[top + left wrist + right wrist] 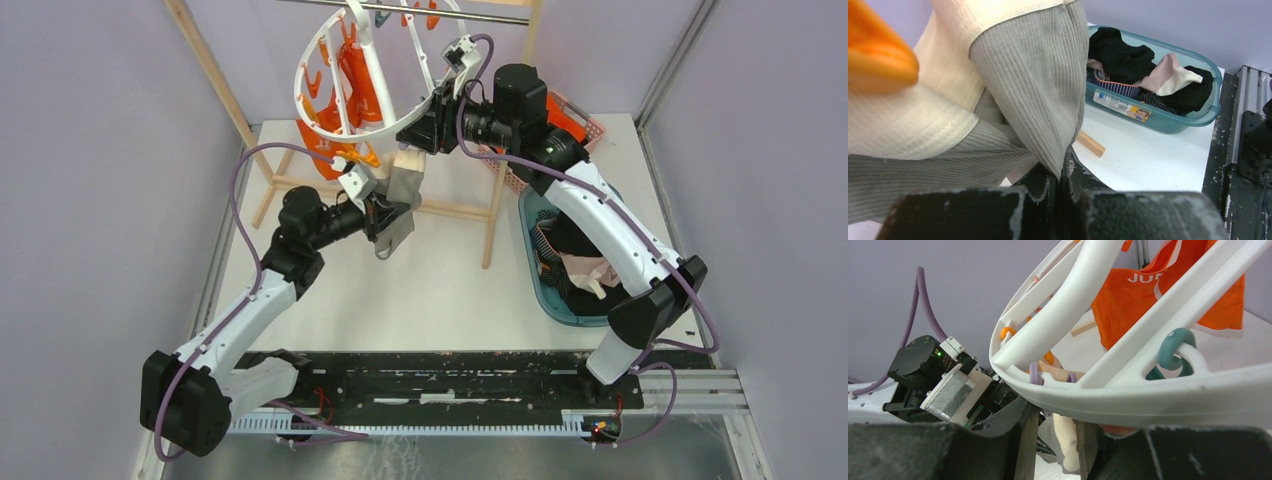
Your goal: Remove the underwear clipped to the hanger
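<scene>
**Gripping the grey pair under the hanger**

Our left gripper (1060, 167) is clamped on the hem of the grey pair (1033, 75). It is ribbed beige-grey cloth with a cream band, and it hangs below the white hanger (1148, 395). The right gripper (1055, 437) has its jaws apart around the purple clip. We cannot tell whether they touch it. An orange pair (1148, 295) hangs farther across the ring.

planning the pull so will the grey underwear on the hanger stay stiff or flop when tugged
Probably floppy: the grey underwear folds and drapes where the left hand pinches it. Likely light: thin ribbed knit with a soft cream band. It may stretch before coming free of the hanger.
</scene>
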You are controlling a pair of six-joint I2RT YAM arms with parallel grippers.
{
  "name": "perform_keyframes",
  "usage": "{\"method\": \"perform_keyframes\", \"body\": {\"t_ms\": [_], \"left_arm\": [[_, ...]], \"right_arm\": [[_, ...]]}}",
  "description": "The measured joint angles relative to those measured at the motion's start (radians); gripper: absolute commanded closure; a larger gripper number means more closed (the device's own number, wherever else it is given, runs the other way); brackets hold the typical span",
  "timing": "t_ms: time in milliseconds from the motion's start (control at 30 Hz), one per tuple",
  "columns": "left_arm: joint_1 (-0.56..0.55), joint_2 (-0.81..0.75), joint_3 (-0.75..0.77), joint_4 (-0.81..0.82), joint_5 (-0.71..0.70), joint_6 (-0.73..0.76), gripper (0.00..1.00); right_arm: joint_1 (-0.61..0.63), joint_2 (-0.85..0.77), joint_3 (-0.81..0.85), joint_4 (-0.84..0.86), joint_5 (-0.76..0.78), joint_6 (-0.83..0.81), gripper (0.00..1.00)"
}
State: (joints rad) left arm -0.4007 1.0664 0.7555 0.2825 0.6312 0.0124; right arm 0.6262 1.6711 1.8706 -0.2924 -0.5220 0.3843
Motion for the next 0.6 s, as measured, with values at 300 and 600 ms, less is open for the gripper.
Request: {"method": "perform_keyframes", "body": {"t_ms": [300,600], "left_arm": [[0.000,-0.026,-0.011,-0.023,0.000,0.023,0.97],[-0.001,-0.076,-0.016,-0.050,0.002,0.065,0.97]], "right_arm": [[0.000,0.000,-0.002,-0.009,0.021,-0.012,0.32],[-0.006,-0.095,-0.246,-0.001,0.063,-0.105,0.19]]}}
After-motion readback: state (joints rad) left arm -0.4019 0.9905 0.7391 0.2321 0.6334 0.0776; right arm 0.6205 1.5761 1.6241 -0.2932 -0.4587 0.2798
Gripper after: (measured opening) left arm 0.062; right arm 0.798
